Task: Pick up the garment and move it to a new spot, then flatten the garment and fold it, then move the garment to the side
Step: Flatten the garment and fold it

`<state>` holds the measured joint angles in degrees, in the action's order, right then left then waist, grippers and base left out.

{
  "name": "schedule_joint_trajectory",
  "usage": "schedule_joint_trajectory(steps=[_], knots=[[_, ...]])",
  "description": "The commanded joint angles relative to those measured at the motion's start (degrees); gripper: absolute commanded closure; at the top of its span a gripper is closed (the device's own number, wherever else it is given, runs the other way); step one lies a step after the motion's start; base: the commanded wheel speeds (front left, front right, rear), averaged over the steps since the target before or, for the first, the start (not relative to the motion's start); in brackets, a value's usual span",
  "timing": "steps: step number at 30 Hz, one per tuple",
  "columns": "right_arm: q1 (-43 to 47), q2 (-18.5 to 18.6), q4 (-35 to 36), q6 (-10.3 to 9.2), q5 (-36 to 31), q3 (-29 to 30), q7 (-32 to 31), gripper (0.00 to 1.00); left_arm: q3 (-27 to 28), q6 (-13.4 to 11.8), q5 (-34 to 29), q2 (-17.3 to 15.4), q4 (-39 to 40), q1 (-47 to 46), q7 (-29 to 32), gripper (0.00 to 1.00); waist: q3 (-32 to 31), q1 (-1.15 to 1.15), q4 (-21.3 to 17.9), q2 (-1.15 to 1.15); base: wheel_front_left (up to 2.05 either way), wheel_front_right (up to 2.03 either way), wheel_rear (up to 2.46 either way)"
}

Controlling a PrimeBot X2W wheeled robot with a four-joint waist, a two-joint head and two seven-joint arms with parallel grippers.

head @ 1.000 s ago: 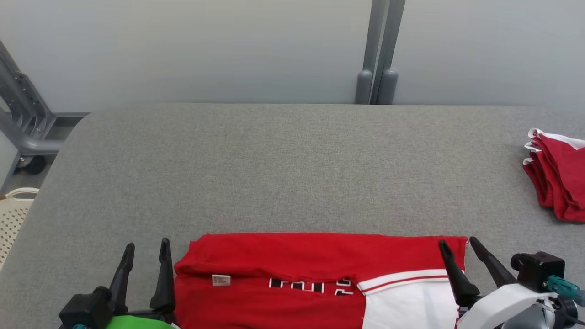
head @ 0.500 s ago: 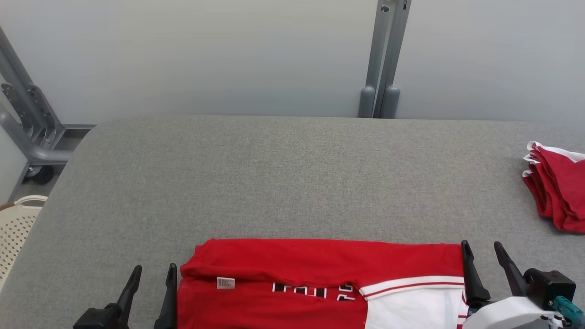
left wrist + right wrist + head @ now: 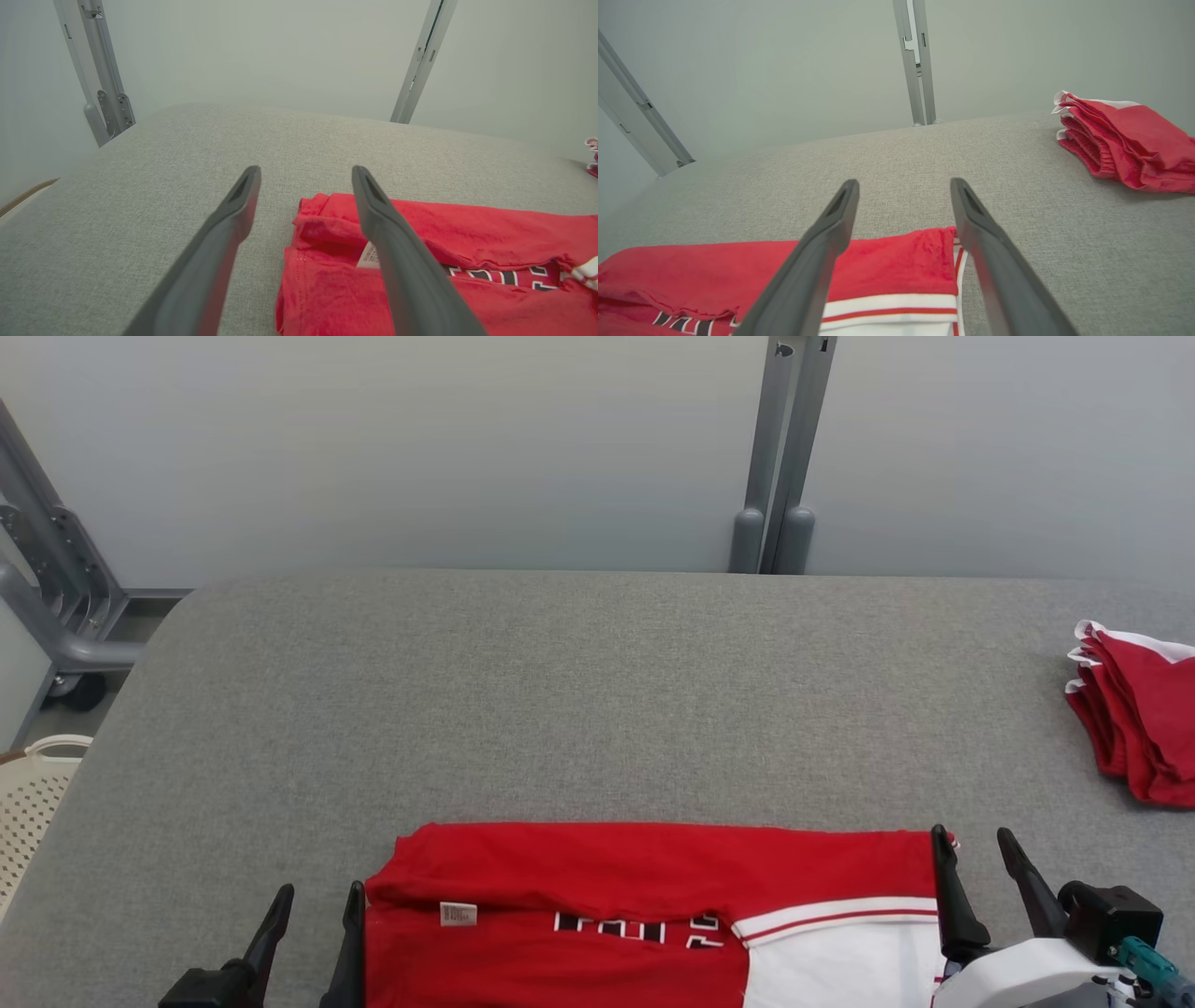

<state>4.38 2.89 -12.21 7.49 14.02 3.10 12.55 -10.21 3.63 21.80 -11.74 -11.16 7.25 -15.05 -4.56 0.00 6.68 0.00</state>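
Note:
The garment is a red piece with a white panel, red stripe and black lettering, lying flat along the near edge of the grey table, its top edge folded over. My left gripper stands open at the garment's left end, above its corner. My right gripper stands open at the garment's right end, its fingers straddling the right corner. Neither gripper holds anything. In the left wrist view my left gripper hovers over cloth and table; the right gripper does likewise.
A pile of folded red and white garments lies at the table's right edge, also seen as the red pile. A grey post stands behind the table. A metal frame and cream perforated basket sit left.
The head camera has tilted, so the whole picture sits lower than a second ago. Both grippers stay open at the garment's ends, and the garment lies as it did.

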Motion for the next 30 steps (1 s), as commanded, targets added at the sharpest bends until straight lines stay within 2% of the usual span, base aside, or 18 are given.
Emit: schedule_joint_trajectory(steps=[1, 4, 7, 11, 16, 20, 23, 30], knots=[[-0.50, 0.03, -0.15, -0.01, 0.39, -0.05, 0.43, 0.00, 0.25, 0.42, -0.28, 0.10, -0.08, 0.11, -0.16, 0.00, 0.15, 0.00, -0.02, 0.00, 0.00, 0.00, 0.00], [-0.57, 0.03, 0.00, -0.01, 0.73, 0.05, -0.64, 0.00, 0.36, 0.63, -0.55, 0.30, -0.36, -0.18, -0.16, 0.00, 0.39, 0.00, 0.00, 0.00, 0.00, 0.00, 0.00], [-0.73, 0.06, 0.45, -0.01, -1.81, 0.86, -4.48, 0.00, 0.12, 0.76, -1.02, 0.46, -0.62, -0.28, -0.16, 0.00, 0.71, 0.00, 0.01, 0.00, 0.00, 0.00, 0.00], [-0.47, 0.12, 0.43, -0.01, -3.44, 5.16, -15.02, 0.00, -0.29, 0.96, -1.41, 0.98, -0.89, -0.55, -0.16, 0.00, 1.32, 0.00, 0.21, 0.00, 0.00, 0.00, 0.00], [1.14, 0.08, 3.58, -0.01, -2.51, 6.54, -30.12, 0.00, -0.27, 1.47, -1.35, 1.23, -1.66, -1.28, -0.16, 0.00, 2.23, 0.00, 0.67, 0.00, 0.00, 0.00, 0.00], [2.75, 0.08, 7.10, -0.01, -1.96, 7.02, -39.25, 0.00, 0.09, 2.00, -1.48, 1.41, -2.32, -1.77, -0.16, 0.00, 3.05, 0.00, 1.07, 0.00, 0.00, 0.00, 0.00], [3.17, 0.07, 9.18, -0.01, -2.67, 7.92, -42.69, 0.00, 0.17, 2.20, -1.85, 1.73, -2.25, -2.35, -0.16, 0.00, 4.11, 0.00, 1.32, 0.00, 0.00, 0.00, 0.00], [1.47, 0.05, 8.21, -0.01, -1.75, 8.27, -44.35, 0.00, -0.11, 2.53, -2.50, 2.14, -2.44, -3.57, -0.16, 0.00, 5.98, 0.00, 1.93, 0.00, 0.00, 0.00, 0.00]])
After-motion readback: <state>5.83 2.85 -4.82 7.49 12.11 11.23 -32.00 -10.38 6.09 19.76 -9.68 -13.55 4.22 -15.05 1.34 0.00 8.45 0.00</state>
